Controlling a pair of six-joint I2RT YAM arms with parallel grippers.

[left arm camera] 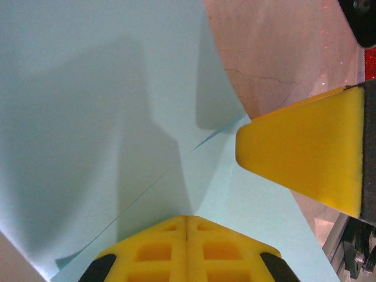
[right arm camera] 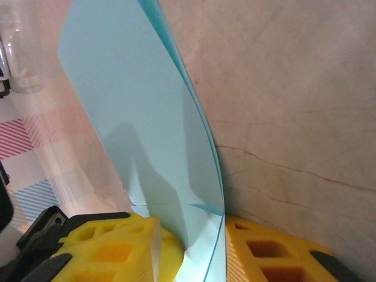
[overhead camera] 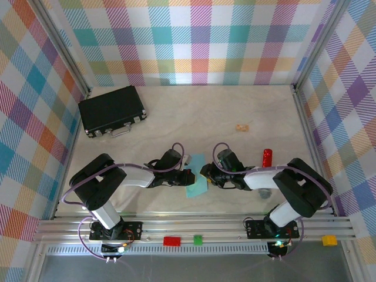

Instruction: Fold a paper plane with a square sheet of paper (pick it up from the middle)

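The square sheet of paper [overhead camera: 197,182], light turquoise-blue, hangs partly folded between my two grippers at the near middle of the table. My left gripper [overhead camera: 185,177] comes in from the left. In the left wrist view its yellow jaws [left arm camera: 187,220] are pressed together on the sheet [left arm camera: 88,117], with a crease running up from the tip. My right gripper [overhead camera: 207,176] comes in from the right. Its yellow fingers [right arm camera: 202,258] stand a little apart with curved, doubled layers of the sheet [right arm camera: 135,106] between them. One right finger [left arm camera: 305,153] shows in the left wrist view.
A black case [overhead camera: 111,110] lies at the back left. A small tan scrap [overhead camera: 241,127] lies behind the grippers, and a red-tipped marker [overhead camera: 267,157] is just behind the right arm. Plaid walls enclose three sides.
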